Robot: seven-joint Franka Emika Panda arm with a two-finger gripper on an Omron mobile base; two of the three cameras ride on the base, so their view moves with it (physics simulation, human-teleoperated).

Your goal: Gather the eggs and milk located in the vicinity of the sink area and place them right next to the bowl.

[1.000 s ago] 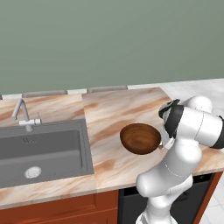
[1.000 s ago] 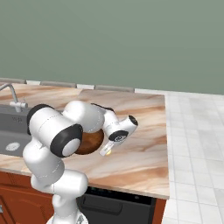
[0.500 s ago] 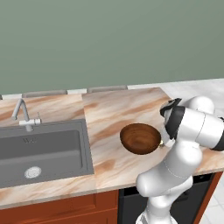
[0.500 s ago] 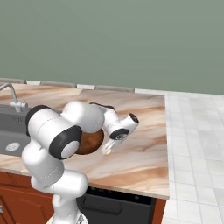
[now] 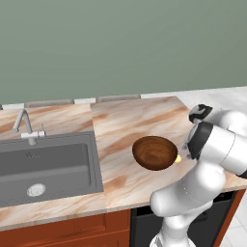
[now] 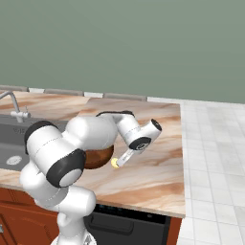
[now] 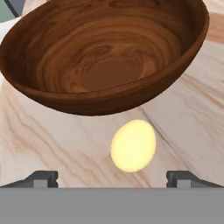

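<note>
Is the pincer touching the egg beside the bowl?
Apart. The hand view shows the pincer open, fingertips wide of the egg, bare counter between.

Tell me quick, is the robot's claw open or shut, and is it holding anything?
Gripper: open, holding nothing; the small yellowish egg lies on the marble counter beyond its fingertips, beside the round brown wooden bowl.

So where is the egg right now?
The egg lies on the marble counter right beside the wooden bowl, just beyond the open gripper's fingertips.

Yellowish egg (image 7: 133,145) on counter just beside brown bowl (image 7: 105,52)
</note>
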